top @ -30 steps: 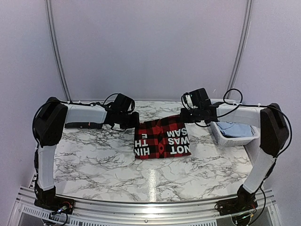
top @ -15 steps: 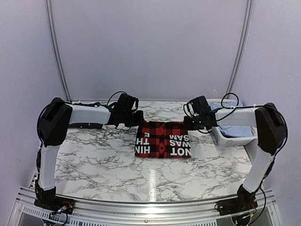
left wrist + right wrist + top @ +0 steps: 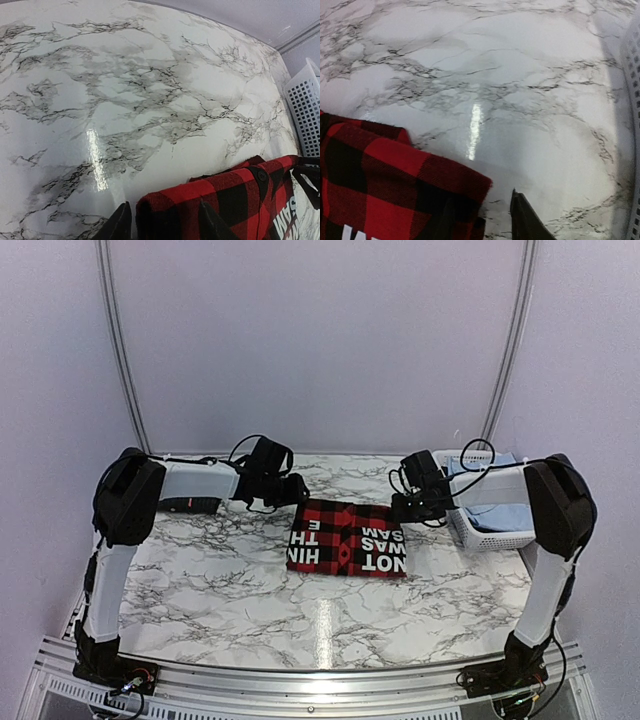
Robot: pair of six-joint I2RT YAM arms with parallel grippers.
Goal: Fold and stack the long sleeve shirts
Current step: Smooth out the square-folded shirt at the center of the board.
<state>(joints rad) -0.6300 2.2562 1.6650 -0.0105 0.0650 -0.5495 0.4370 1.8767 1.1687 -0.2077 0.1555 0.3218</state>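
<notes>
The left gripper (image 3: 298,491) is sitting at the far corner of the red-and-black plaid shirt (image 3: 347,538), on the side away from the white basket (image 3: 488,538). Its fingers (image 3: 119,224) are standing moderately apart, with the cloth's corner lying between them unpinched. The folded shirt is lying flat, lettering up, just beside the basket. The right gripper (image 3: 399,506) is sitting at the shirt's far corner nearest the basket, jaws narrowly parted, one finger (image 3: 522,220) standing clear of the cloth.
</notes>
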